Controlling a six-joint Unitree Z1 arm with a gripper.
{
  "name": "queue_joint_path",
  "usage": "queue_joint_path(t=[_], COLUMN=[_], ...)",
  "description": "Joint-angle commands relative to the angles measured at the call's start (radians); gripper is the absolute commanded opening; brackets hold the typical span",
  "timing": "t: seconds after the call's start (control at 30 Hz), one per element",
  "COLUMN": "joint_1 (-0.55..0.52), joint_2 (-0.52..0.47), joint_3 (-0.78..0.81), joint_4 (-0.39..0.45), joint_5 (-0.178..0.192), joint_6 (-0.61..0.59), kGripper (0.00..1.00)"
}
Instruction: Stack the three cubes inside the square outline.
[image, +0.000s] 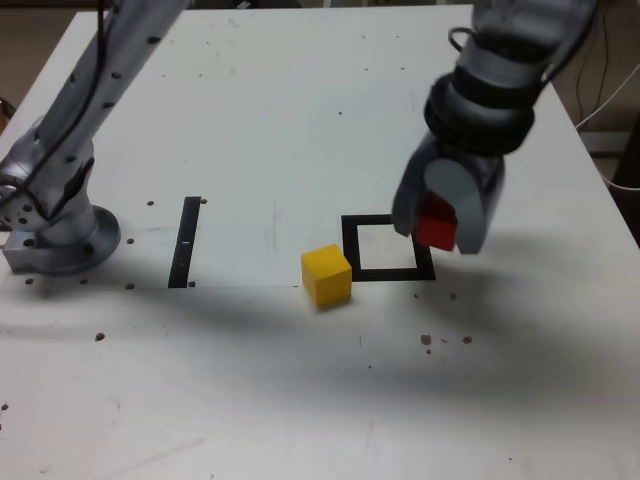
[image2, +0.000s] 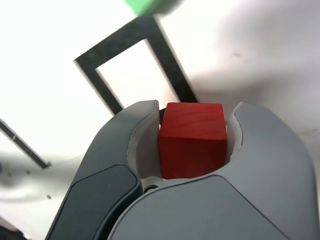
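On the exterior view's left, the arm's base (image: 60, 235) is being carried by the white table (image: 250, 120), with a narrow black strip (image: 185, 242) lying flat just to its right. Moving rightward, the yellow cube (image: 327, 276) is being seen resting on the table just outside the lower-left corner of the square outline (image: 388, 247). The outline's white middle is being left bare. Farther right, the red cube (image: 436, 222) is being gripped firmly between the jaws of the pincer (image: 440, 215), held above the outline's right edge. In the wrist view, a blurred green cube (image2: 150, 6) is being glimpsed beyond the outline's far corner.
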Motion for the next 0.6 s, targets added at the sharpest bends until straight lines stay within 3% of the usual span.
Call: queue_joint_path(t=[0.0,0.57], joint_1=[0.018,0.125], joint_2=[-0.036,-0.157], joint_3=[0.020,0.205], joint_4=[0.009,-0.038], joint_5=[-0.012,-0.068], joint_6=[-0.027,-0.114], kGripper=[0.33,0.33])
